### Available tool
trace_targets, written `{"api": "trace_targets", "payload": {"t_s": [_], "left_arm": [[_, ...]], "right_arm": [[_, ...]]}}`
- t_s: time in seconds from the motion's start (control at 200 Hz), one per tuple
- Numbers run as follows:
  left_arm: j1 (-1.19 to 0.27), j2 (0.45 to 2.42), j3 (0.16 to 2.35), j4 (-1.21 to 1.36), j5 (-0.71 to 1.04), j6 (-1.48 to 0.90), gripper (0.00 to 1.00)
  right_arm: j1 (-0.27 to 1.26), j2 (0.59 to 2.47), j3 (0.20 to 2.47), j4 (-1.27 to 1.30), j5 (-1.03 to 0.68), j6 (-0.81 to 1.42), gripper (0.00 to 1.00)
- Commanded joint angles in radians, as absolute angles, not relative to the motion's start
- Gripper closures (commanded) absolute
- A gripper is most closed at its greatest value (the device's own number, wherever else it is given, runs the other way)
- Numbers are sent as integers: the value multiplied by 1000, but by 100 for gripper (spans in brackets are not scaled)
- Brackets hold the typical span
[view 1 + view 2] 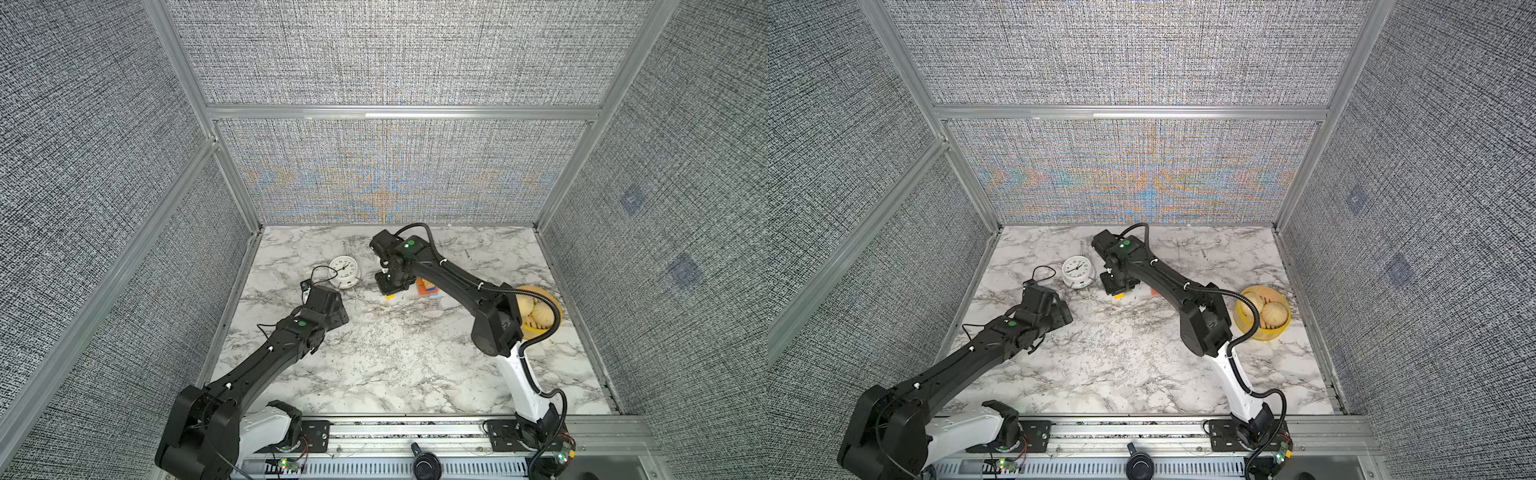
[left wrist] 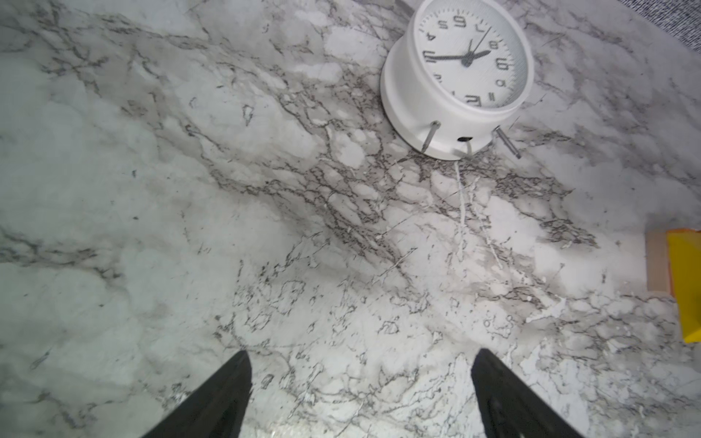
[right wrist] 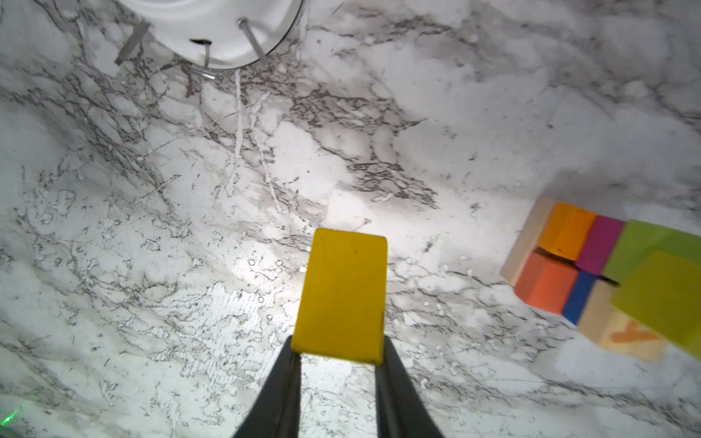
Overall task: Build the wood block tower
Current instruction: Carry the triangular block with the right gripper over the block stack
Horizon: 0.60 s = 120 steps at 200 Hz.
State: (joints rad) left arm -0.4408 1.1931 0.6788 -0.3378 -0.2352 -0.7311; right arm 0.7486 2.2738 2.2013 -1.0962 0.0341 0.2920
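Pinching a yellow block (image 3: 343,295) in the right claw (image 3: 339,354), jaws pressing on its two long sides at the near end and leaving most of its flat face jutting out past the fingertips. Pointing that claw down at the marble bench (image 3: 170,227), holding the block clear of it. Standing apart from the held block, off to the right of that claw as seen from above and partly hidden there behind the right arm: a tight stack of tan, orange, red-orange, magenta, blue and green blocks, with a tan piece bearing an orange letter along one edge. Lying on the opposite side of the right claw, near but not touching: a white clock (image 1: 344,271) with thin metal legs showing. Hanging the left claw (image 2: 360,356) over bare bench with jaws spread wide, gripping nothing, facing the clock ahead and apart from it. Sitting far to the right of the right claw, beside that arm's elbow: a yellow bowl (image 1: 1262,334) of round tan pieces.
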Motion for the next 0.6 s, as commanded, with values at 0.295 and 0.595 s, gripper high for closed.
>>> {"api": "trace_targets", "payload": {"t_s": [0.295,0.595], "left_arm": [[-439,1390,856,-344,-156,-706,8],[-439,1545,1013,-352,-109,-676,9]], "right_arm": [[635,2184,2196,-1198,9,211,78],[575,2185,2213,-1222,-1,207,78]]}}
